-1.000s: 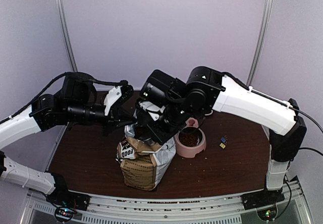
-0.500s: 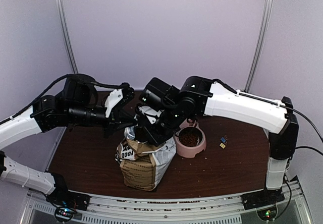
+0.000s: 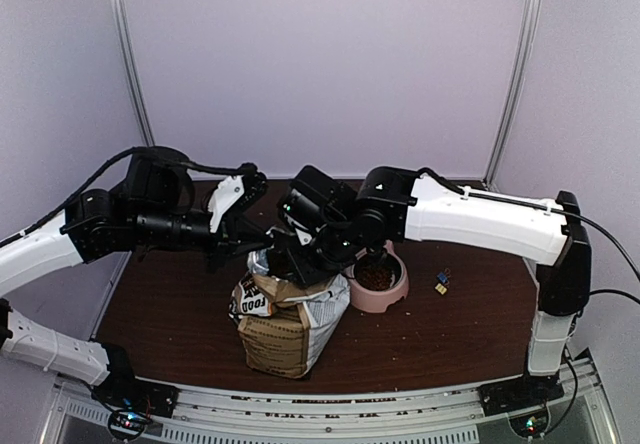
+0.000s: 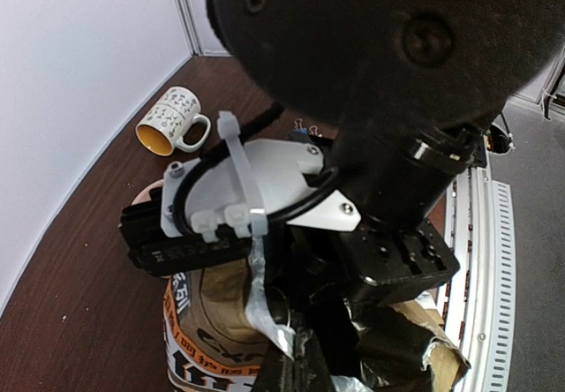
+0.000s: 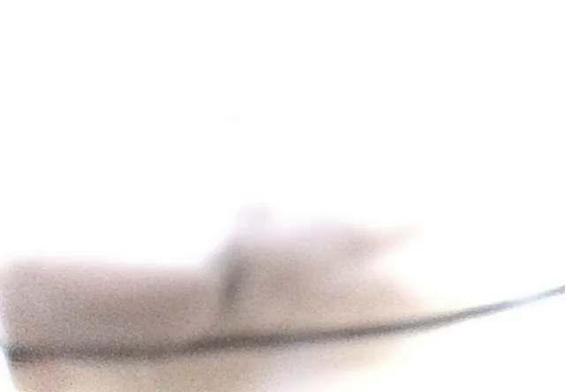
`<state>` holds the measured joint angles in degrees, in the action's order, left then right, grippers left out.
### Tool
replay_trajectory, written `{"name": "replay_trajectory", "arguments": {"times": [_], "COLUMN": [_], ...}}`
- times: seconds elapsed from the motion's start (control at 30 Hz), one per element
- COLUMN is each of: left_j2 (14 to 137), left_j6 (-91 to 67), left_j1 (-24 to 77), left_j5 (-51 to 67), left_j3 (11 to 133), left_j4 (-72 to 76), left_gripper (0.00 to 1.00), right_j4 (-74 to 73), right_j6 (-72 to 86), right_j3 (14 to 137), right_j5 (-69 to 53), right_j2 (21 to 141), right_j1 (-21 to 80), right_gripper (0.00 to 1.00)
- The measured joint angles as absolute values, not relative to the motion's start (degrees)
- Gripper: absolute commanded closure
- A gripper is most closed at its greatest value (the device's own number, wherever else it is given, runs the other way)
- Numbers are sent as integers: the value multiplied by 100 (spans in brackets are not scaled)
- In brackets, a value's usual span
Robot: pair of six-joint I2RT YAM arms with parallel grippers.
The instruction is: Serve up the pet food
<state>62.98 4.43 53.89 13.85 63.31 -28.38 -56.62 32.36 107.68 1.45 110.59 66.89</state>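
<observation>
The kraft-brown and white dog food bag [image 3: 283, 321] stands upright at the table's middle. The pet food [image 3: 376, 276] shows as a dark reddish-brown heap in the pink bowl [image 3: 398, 292], just right of the bag. My left gripper [image 3: 258, 240] is shut on the bag's silver-lined top rim [image 4: 265, 308], holding the mouth open; its fingertips [image 4: 305, 361] show at the bottom of the left wrist view. My right gripper [image 3: 293, 263] points down into the bag's mouth, its fingers hidden. The right wrist view is washed out and blurred.
A patterned white mug [image 4: 173, 122] with a yellow inside lies on its side behind the bowl. Small binder clips [image 3: 441, 283] lie right of the bowl. The right arm's wrist [image 4: 388, 65] fills the upper left wrist view.
My right arm has come down and to the left, bringing its gripper lower into the bag's mouth. My left arm has kept its hold on the bag's rim.
</observation>
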Motion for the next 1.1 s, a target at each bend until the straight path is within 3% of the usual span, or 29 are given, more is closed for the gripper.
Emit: {"name": "replay_trajectory", "arguments": {"times": [0.73,1.1], "left_j2": [6294,6296], "left_j6": [440,440], "left_j1": [5433,5433], "left_j5": [1380,1280], "left_j3": [6331,6331], "left_j4": [-2832,-2832], "left_gripper": [100,100], "right_j4": [-5955,-5002], "right_j6": [3138,2976], "right_j3": [10936,10014], "right_j5": [-1061,-1247], "right_j2": [11028,10753], "right_j1": [6589,6226], "right_gripper": [100,100]}}
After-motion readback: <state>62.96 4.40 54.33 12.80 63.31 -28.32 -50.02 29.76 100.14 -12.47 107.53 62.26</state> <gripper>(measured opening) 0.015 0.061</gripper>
